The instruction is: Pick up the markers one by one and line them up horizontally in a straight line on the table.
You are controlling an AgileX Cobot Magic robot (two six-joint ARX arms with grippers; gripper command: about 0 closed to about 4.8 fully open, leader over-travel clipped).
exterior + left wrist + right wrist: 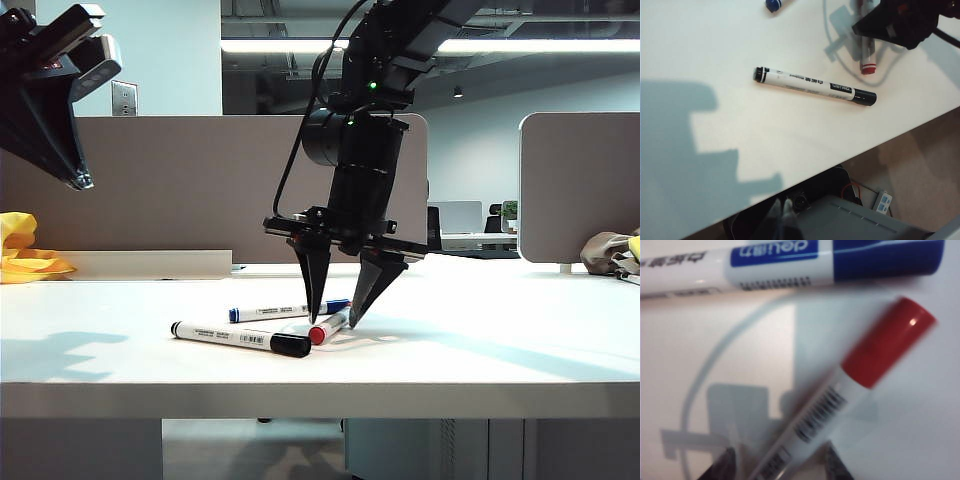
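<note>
3 markers lie close together near the front edge of the white counter. The black-capped marker sits nearest the front, roughly parallel to that edge, its cap toward the middle of the group. Behind it the blue-capped marker lies almost parallel, a little farther back. The red-capped marker lies at an angle between them, its red tail end just beside the black cap and its barrel running back under the right gripper.

The right gripper points straight down over the red-capped marker, its jaws spread and their tips low on either side of the barrel, close to the counter surface. In the right wrist view the 2 dark fingertips flank the white barcode barrel of the red-capped marker without pressing on it, and the blue-capped marker lies just beyond.

The left gripper hangs high above the left side of the counter, well apart from the markers, its jaws pressed together and holding nothing. A yellow cloth rests at the far left, against the grey divider panel.
</note>
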